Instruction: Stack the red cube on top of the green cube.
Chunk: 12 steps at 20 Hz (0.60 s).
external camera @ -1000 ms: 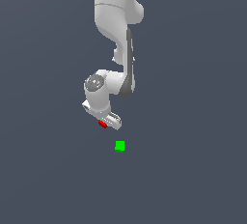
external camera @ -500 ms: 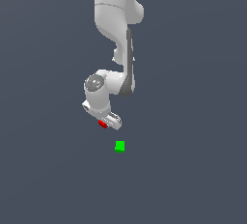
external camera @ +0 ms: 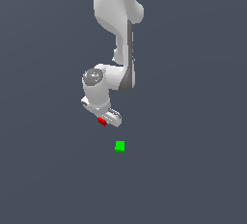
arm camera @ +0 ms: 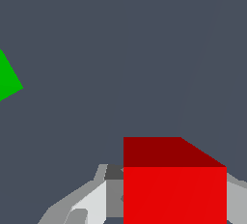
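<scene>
The white arm point(external camera: 118, 35) reaches down from above and ends in the tool point(external camera: 104, 120), which has the red cube point(external camera: 102, 121) pinched between its fingers. From the exterior view only a sliver of red shows under the pale fingers point(external camera: 115, 117), right at the tip. In the wrist view the red cube point(arm camera: 174, 189) fills a good part of the picture, with a grey finger point(arm camera: 96, 199) pressed flat against one side and a second finger point(arm camera: 236, 199) just showing on the other, so the tool is closed down to the width of the cube and gripping it.

The green cube point(external camera: 120, 146) sits by itself on the dark grey worktop point(external camera: 193, 170), apart from the tool, lower in the exterior view and a little toward that view's right. There is clear worktop between it and the held red cube; the two do not touch. The wrist view catches only a corner of the green cube point(arm camera: 7, 80) at the picture's edge, off to one side of the tool and not beneath it.

How high the tool hangs above the worktop I cannot tell.
</scene>
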### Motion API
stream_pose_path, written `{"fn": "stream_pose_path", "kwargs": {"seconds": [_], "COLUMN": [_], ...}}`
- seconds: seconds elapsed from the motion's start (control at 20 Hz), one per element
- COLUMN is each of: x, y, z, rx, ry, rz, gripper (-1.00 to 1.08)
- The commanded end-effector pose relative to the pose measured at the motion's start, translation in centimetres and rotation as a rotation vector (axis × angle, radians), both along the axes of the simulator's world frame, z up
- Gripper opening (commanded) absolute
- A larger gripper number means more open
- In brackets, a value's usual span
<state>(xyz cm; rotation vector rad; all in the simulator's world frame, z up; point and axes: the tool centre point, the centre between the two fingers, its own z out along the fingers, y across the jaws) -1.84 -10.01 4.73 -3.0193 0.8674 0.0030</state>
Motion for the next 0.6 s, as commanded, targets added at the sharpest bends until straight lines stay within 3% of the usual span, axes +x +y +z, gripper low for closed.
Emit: {"fn": "stream_pose_path", "kwargs": {"seconds": [0.0,0.55], "x": [0.0,0.1], "y": [0.0,-0.1], "z": [1.7,7.1], "rx": [0.0,-0.001], "ry": [-0.002,-0.002], "rz": [0.0,-0.001], "gripper": [-1.0,-1.0]}}
